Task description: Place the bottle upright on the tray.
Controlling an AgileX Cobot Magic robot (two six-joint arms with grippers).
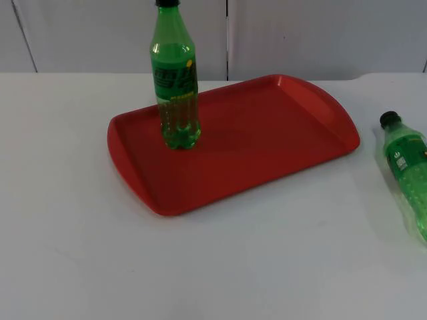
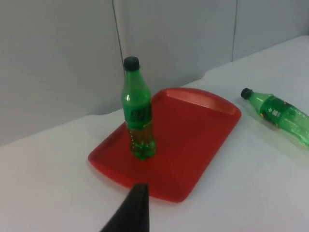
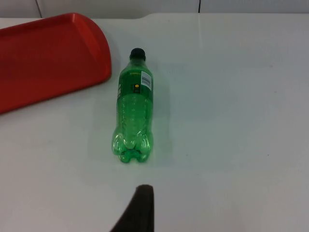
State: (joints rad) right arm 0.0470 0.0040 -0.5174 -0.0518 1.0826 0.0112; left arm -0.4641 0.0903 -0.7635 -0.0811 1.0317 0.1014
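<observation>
Black fingertip of the right gripper hangs short of a lying bottle on the white table off the red tray's end; another bottle stands upright on the tray near one end. Left gripper is moving. I cannot tell either grip's opening. Next, probably: grasp the lying bottle.

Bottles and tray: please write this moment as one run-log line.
standing bottle: upright on red tray | lying bottle: on table, right of tray, untouched | task: half done

Lying bottle base cut off, upright bottle cap clipped
</observation>
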